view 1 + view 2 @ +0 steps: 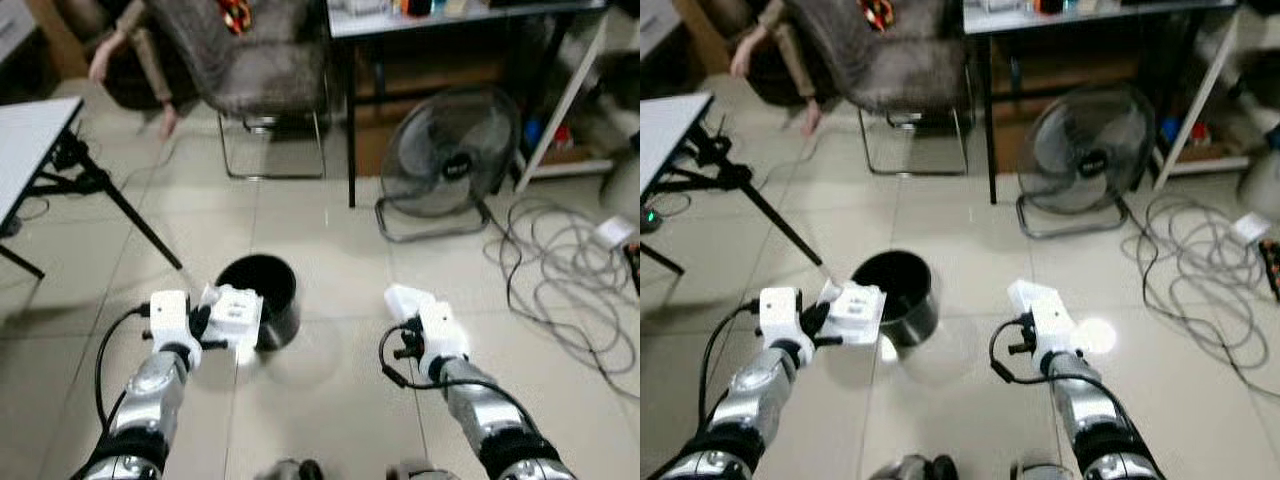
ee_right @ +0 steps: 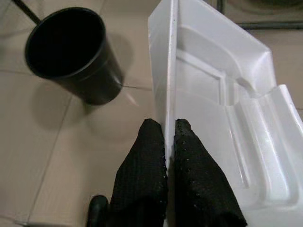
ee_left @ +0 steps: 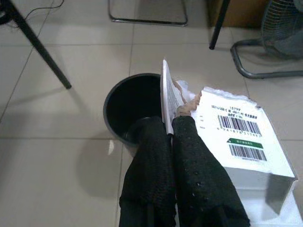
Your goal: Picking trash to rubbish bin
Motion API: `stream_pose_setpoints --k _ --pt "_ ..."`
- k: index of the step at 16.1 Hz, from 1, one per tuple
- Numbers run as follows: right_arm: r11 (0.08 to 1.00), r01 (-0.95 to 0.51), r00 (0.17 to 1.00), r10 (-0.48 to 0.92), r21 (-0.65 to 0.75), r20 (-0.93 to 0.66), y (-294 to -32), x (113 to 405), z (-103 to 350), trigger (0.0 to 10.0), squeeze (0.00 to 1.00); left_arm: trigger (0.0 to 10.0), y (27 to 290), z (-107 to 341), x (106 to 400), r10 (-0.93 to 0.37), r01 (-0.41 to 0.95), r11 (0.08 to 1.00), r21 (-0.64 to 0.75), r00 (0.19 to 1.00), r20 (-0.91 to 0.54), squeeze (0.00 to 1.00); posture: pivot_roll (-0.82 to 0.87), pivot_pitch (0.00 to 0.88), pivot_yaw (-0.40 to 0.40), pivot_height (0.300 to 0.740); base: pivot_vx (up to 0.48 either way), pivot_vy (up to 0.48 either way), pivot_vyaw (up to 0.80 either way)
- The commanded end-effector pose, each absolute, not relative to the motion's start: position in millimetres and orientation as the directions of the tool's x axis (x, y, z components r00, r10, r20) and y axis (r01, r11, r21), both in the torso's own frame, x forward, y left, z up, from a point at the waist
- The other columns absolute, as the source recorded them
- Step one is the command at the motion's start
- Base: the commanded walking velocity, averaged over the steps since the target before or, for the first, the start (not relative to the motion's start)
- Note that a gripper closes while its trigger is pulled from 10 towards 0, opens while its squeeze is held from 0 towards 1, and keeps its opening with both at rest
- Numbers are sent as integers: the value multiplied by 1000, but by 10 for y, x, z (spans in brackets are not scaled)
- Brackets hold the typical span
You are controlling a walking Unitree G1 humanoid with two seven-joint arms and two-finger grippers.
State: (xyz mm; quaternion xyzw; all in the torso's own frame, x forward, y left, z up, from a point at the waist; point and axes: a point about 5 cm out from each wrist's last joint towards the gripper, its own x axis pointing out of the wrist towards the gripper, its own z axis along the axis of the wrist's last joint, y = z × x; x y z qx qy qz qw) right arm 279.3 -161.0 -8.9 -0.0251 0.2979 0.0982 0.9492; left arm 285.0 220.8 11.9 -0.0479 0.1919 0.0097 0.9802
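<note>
Holding a torn white box point(image 1: 232, 312) tight by its flap, the left gripper point(image 3: 171, 124) is right at the near rim of the black bin point(image 1: 262, 293), so it is the closer one. The right gripper point(image 2: 169, 130) pinches the edge of a white plastic tray point(image 2: 222, 118) and is well off to the bin's right.

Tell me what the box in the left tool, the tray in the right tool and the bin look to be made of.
Box: white printed cardboard, matte, judging by its torn flap edge and barcode labels. Tray: likely thin moulded plastic, white and glossy, with pressed recesses. Bin: black, smooth and slightly shiny, probably plastic, though painted metal cannot be ruled out. Left tool and right tool each pinch an edge.
</note>
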Motion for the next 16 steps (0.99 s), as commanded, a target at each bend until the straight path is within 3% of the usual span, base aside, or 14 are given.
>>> stream_pose_setpoints --k 1,16 --pt "982 -186 798 154 5 -583 -1684 2750 -125 10000 0 0 2206 76 2813 1 -40 995 -89 919 -395 0 -157 142 130 740 0 0 0" --pt "983 -183 797 143 -9 -587 -1704 2738 -145 10000 0 0 2218 78 2814 -8 -27 996 -85 920 -393 0 -160 139 133 740 425 0 0"
